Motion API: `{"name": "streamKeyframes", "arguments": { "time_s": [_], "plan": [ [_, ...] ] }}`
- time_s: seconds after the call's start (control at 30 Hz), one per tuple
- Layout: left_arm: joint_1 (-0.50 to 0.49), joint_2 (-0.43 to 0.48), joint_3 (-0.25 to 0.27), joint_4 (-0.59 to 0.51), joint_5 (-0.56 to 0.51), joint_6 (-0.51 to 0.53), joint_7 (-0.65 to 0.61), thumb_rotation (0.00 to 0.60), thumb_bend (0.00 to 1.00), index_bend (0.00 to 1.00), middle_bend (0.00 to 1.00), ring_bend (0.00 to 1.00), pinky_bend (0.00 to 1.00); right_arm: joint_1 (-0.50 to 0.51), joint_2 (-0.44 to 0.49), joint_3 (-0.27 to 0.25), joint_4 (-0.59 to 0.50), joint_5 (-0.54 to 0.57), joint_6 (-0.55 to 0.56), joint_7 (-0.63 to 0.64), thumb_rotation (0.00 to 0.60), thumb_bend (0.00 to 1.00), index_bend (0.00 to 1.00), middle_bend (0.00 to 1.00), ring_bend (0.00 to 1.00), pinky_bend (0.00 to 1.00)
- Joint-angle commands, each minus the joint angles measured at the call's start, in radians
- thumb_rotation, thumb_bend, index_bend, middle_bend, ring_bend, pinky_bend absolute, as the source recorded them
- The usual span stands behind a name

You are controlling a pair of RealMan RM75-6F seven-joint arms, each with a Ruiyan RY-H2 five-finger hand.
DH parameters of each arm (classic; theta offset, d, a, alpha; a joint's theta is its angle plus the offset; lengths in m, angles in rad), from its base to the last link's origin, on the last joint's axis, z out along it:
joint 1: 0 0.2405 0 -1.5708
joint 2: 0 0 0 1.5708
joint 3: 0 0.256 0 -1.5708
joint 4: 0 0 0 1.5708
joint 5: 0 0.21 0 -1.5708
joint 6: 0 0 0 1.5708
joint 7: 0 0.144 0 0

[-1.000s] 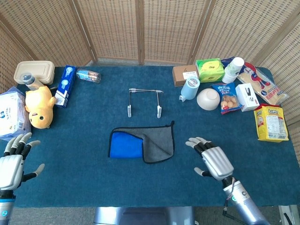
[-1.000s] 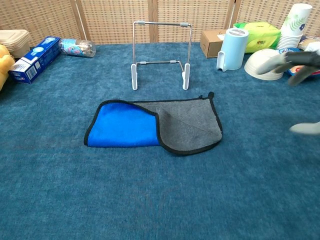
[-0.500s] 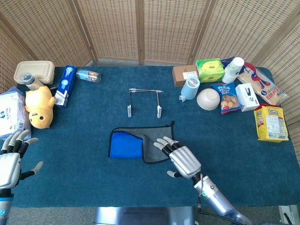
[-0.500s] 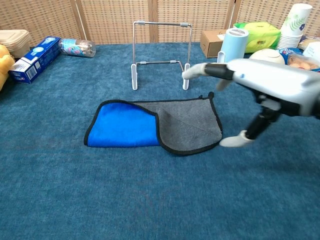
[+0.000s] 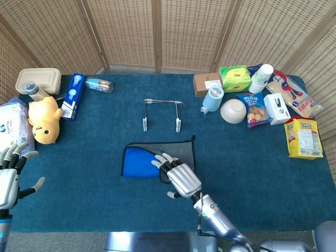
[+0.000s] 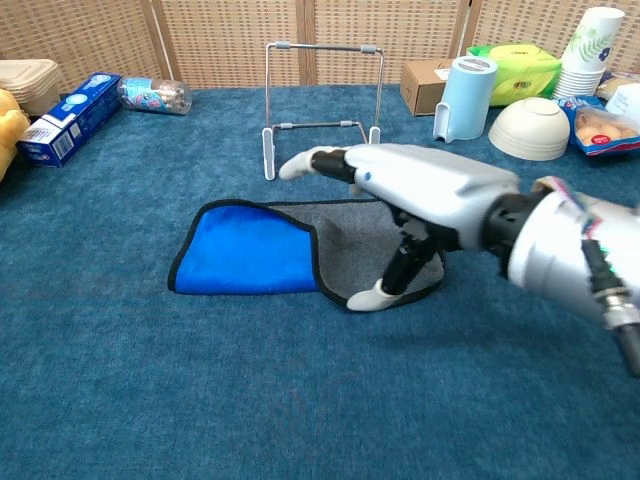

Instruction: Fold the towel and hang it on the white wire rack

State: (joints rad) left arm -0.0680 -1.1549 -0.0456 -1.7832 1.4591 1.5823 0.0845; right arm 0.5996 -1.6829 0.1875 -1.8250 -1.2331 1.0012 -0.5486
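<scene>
Fingers apart and empty, the right hand [image 6: 420, 195] hovers over the towel's [image 6: 250, 250] grey flap, thumb tip at its near edge. The towel lies half-folded on the table [image 5: 252, 173]. Beyond stands the rack [image 6: 322, 110]. Left hand [image 5: 9, 176] is spread, holding nothing.

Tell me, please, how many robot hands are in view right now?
2. The right hand reaches over the gray part of the towel at the table's middle; the left hand hangs at the table's left edge, fingers spread, holding nothing.
</scene>
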Motion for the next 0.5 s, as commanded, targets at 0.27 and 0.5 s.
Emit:
{"name": "streamKeyframes", "arguments": {
  "time_s": [0.27, 0.5],
  "plan": [
    [0.003, 0.000, -0.006, -0.002, -0.004, -0.010, 0.002, 0.600, 0.33, 0.26, 0.11, 0.00, 0.00, 0.065, -0.126, 0.022, 0.106, 0.067, 0.035, -0.075, 0.600, 0.11, 0.00, 0.05, 0.00, 0.16],
    [0.004, -0.001, -0.010, -0.003, -0.011, -0.020, -0.001, 0.600, 0.33, 0.26, 0.11, 0.00, 0.00, 0.090, -0.190, 0.041, 0.159, 0.108, 0.066, -0.092, 0.600, 0.11, 0.00, 0.04, 0.00, 0.16]
  ]
}}
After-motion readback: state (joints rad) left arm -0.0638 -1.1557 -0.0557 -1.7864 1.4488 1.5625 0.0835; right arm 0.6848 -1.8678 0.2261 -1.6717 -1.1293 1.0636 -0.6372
